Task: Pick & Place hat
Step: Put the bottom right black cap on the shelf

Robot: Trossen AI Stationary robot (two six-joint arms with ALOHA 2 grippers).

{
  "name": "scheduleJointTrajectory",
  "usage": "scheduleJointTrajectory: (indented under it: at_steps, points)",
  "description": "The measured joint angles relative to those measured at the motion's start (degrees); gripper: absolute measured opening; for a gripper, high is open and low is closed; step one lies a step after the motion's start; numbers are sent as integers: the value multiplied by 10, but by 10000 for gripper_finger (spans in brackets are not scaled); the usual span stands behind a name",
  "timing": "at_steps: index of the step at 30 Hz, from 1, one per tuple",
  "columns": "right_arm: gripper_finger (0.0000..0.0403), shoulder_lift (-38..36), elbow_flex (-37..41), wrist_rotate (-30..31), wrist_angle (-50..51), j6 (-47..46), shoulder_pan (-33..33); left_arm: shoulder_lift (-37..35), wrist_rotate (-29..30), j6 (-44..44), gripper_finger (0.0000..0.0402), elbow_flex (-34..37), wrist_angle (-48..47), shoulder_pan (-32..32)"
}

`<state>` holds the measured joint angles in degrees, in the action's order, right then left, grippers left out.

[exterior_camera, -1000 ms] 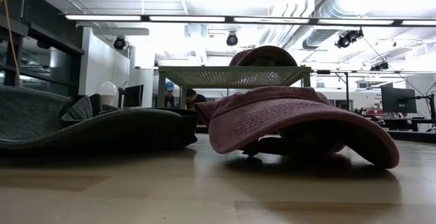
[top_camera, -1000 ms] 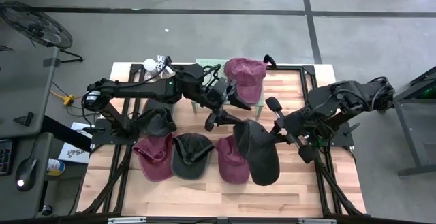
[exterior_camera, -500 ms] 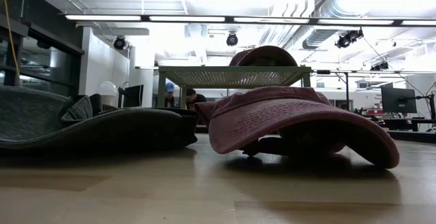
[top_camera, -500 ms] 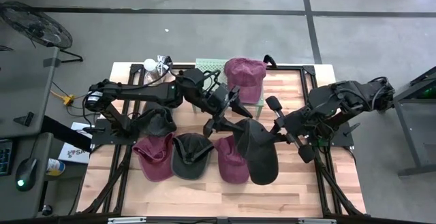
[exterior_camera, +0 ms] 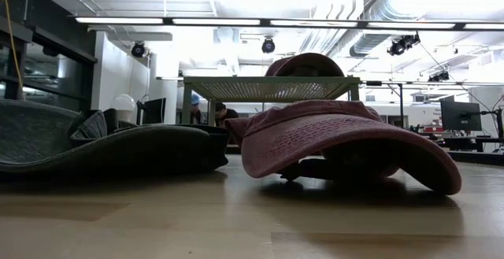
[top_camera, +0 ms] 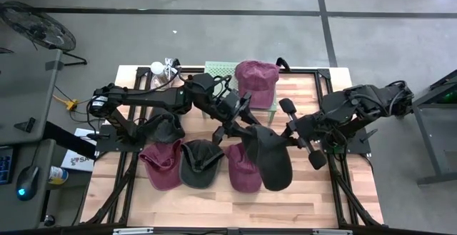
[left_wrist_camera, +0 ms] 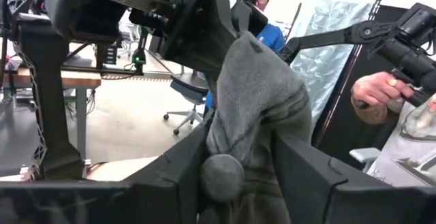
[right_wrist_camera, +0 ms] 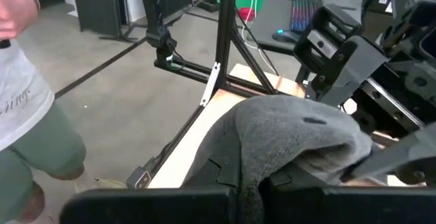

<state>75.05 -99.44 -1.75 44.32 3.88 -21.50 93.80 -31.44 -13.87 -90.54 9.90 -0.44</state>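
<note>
The right pincer is gripping a dark grey hat (top_camera: pixel 268 156) and the left pincer is closing around it; the hat is hanging well above the wooden counter (top_camera: pixel 307 206), to the right of the row of hats lying there. The left pincer (top_camera: pixel 239 126) is reaching in from the hat's upper left edge, and the left wrist view is showing its two dark fingers (left_wrist_camera: pixel 174 173) closing on either side of the grey fabric (left_wrist_camera: pixel 255 115). The right pincer (top_camera: pixel 289 136) is clamping the hat's opposite edge, its jaws fully closed on the cloth, as the right wrist view is showing with grey fabric (right_wrist_camera: pixel 293 132) bunching over the fingers.

Left of the dark grey hat, a maroon hat (top_camera: pixel 244 167), another grey hat (top_camera: pixel 200 162) and a second maroon hat (top_camera: pixel 163 165) are lying side by side on the counter. Behind the dark grey hat, toward the counter's far edge, a maroon cap (top_camera: pixel 257 78) is sitting on a small mesh-topped stand (top_camera: pixel 218 67). In the low view, the nearest maroon hat (exterior_camera: pixel 346 145) is filling the foreground.
</note>
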Motion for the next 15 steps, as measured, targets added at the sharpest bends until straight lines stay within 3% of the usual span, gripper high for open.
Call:
scheduleJointTrajectory:
  at_steps: [11, 15]
  points:
    - [0, 0, 0, 31, 37, -29, 0, 0, 3, -15, 49, 0, -41, 0]
    - [0, 0, 0, 57, 51, -40, 0, 0, 7, -17, 44, 0, -46, 0]
